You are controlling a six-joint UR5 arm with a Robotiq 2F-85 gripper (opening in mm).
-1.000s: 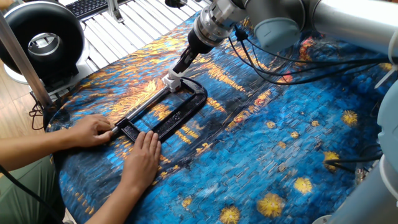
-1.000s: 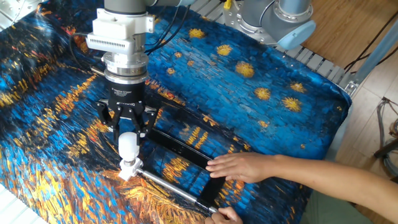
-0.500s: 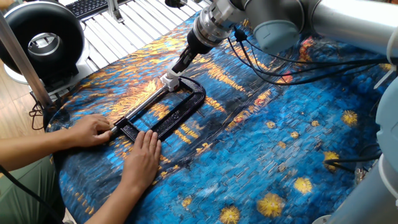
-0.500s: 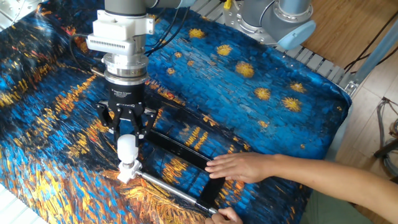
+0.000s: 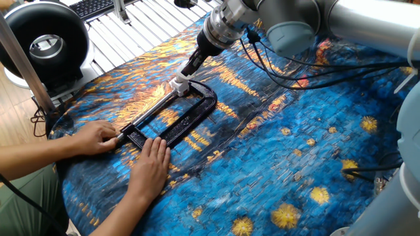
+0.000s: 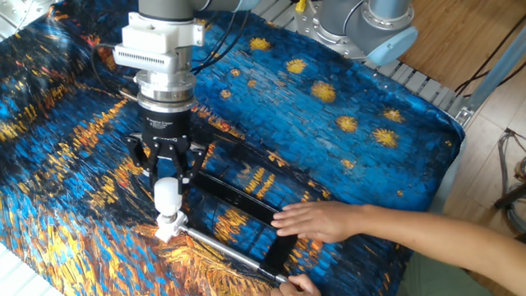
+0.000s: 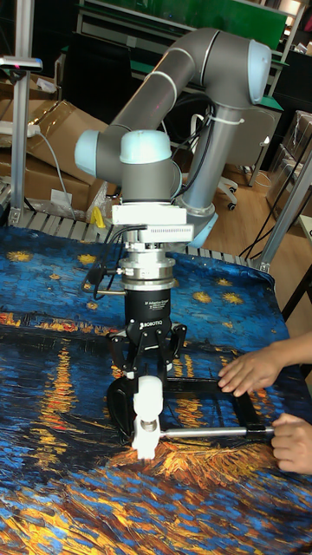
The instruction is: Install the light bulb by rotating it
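The light bulb [image 6: 167,197] is a small frosted white ball, held upright between the fingers of my gripper [image 6: 168,187], which is shut on it. The bulb's neck sits down in the white socket block [image 6: 168,227]. From the tall fixed view the light bulb [image 7: 147,396] stands straight over the socket block [image 7: 145,445], under the gripper [image 7: 147,381]. In one fixed view the gripper [image 5: 189,69] hides most of the bulb, and only the socket block [image 5: 179,84] shows below it.
A black clamp frame [image 6: 240,197] with a metal bar [image 6: 223,252] grips the socket block. A person's hands [image 5: 98,137] [image 5: 149,168] press the clamp down on the painted cloth. A black round device [image 5: 42,40] stands at the table's corner; cables [image 5: 282,65] trail behind the arm.
The gripper with the bulb and the socket block have shifted by a few pixels. The person's hands and the clamp have stayed in place.
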